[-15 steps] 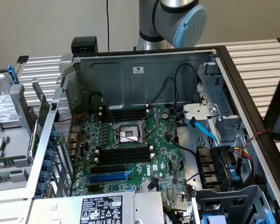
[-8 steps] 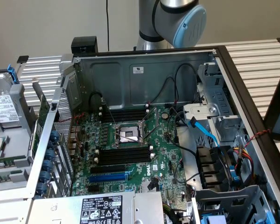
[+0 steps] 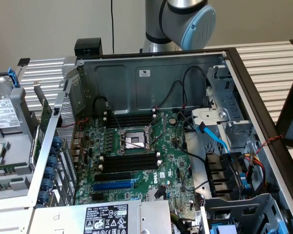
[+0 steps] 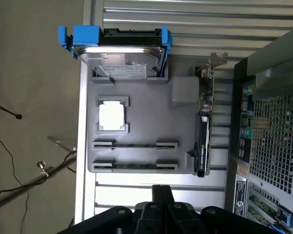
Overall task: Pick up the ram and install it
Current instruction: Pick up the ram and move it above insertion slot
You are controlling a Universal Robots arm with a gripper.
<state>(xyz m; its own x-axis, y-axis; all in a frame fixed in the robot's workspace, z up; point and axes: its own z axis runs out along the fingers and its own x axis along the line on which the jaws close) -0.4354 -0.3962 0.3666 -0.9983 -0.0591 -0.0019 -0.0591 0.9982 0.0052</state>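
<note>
Two ram sticks (image 4: 134, 165) on edge in gray tray (image 4: 151, 114); closed, empty gripper (image 4: 161, 192) nearby: open, centre over one, descend squarely.

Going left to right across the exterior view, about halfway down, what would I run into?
hard drive on the grey tray → blue card clips on the case's wall → CPU socket → blue cable → dark panel at the edge
</note>
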